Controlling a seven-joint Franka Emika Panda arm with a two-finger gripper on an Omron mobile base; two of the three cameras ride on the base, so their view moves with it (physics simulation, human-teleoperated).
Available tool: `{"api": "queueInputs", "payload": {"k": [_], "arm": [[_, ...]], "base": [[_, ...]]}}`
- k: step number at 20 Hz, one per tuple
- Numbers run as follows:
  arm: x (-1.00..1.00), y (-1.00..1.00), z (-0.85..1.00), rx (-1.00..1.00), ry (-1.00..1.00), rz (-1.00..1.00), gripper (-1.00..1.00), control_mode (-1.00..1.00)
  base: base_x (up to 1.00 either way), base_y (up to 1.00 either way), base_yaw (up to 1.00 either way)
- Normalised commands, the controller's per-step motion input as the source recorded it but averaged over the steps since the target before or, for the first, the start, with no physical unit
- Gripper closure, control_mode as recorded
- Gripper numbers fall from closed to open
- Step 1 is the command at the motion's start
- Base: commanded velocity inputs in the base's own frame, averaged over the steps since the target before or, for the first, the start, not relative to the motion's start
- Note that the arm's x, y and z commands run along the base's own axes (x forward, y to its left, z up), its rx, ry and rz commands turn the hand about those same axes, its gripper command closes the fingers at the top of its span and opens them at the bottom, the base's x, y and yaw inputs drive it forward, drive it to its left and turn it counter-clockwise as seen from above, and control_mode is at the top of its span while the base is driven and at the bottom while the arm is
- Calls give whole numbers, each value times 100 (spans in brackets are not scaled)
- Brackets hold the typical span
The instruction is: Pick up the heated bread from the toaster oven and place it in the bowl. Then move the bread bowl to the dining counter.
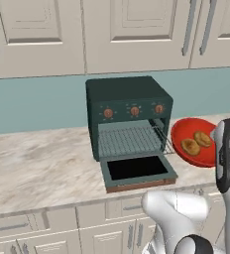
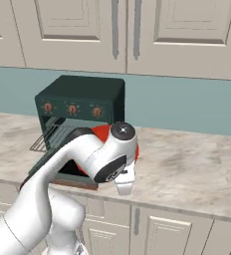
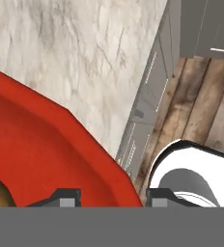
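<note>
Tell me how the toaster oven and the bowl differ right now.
The toaster oven is boxy and dark green; the bowl is round, shallow and glossy red. The oven is much larger than the bowl. The oven's rack sits bare with its door dropped open, while the bowl holds two browned bread pieces. The oven rests on the marble-look counter; the bowl is lifted in my gripper beside it.

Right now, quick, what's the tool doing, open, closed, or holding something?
Tool: closed on the rim of the red bowl, one fingertip inside, one outside.
</note>
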Motion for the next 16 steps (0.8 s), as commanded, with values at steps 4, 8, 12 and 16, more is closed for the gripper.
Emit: {"api": "queueInputs", "payload": {"k": [4, 8, 12, 16], "arm": [[0, 0, 0, 0, 0, 0, 100, 100], [0, 0, 0, 0, 0, 0, 100, 100], [0, 0, 0, 0, 0, 0, 100, 100], [0, 0, 0, 0, 0, 0, 100, 100]], "base": [[-87, 76, 30], [-56, 94, 43], [-3, 100, 58], [0, 100, 71]]}}
